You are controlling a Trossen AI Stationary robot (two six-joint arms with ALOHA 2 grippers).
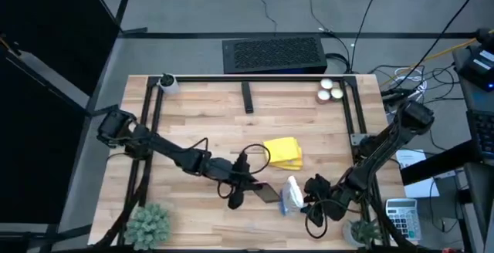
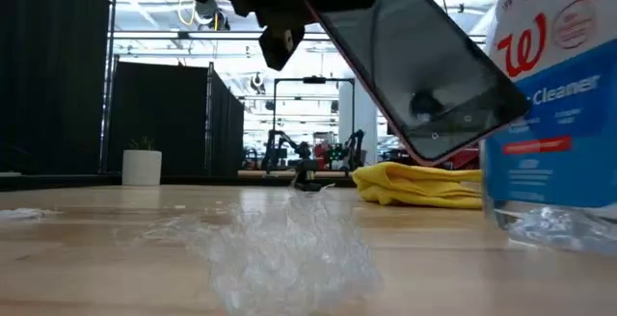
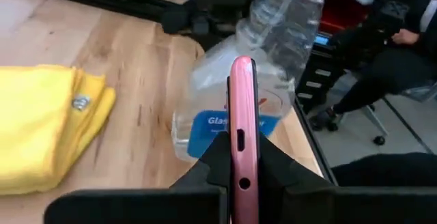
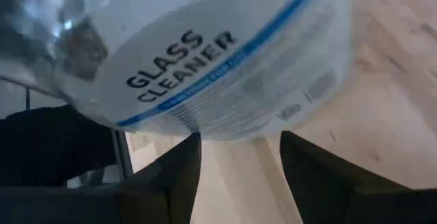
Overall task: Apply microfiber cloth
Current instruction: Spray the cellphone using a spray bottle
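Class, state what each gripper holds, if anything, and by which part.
The left gripper clamps the pink-cased phone by its end, faces pinched. The right gripper is open beside the glass cleaner bottle, holding nothing.

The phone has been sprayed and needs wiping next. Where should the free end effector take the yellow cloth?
Judging by its pose, from above at the edge facing the phone: the cloth lies folded and bunched on the table, so its raised layers give something to pinch.

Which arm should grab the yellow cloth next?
Right, probably. The left gripper is shut on the phone; the right gripper is open by the glass cleaner bottle, beside the microfiber cloth.
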